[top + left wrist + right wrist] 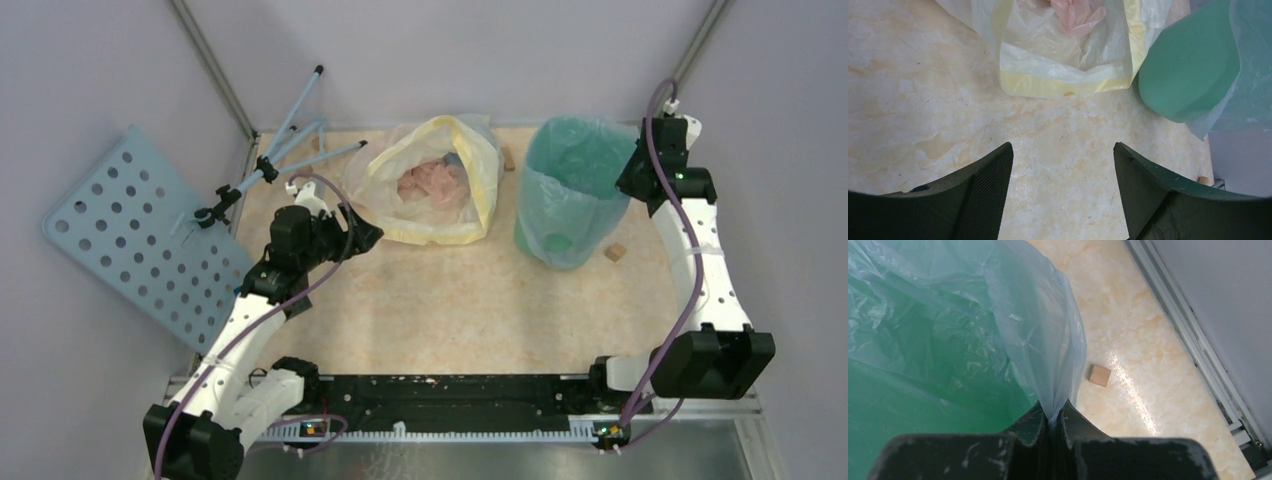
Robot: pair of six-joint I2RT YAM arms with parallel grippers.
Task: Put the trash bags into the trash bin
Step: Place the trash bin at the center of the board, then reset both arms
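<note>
**Pinched at the edge: pale-blue bag draped over a green bin**

Showed one trash bag, thin, crinkly and see-through, pale blue but tinted green wherever it lay against the trash bin. Found it spread across the top of the bin, with loose folds hanging down the outer wall. Placed the bin, mint-green, smooth and tapering, upright at the far right of the marbled counter. Caught the right tool at the bin's right side, closed tight on a gathered fold of the bag's edge. Caught the left tool above bare counter, spread wide with nothing between the fingers. Showed, just left of the bin, a whitish bag with a yellow rim, gaping open with pink scraps inside. Picked out a small wooden block on the counter near the bin's right side. Showed a pale-blue perforated board leaning beyond the counter's left edge.
</note>
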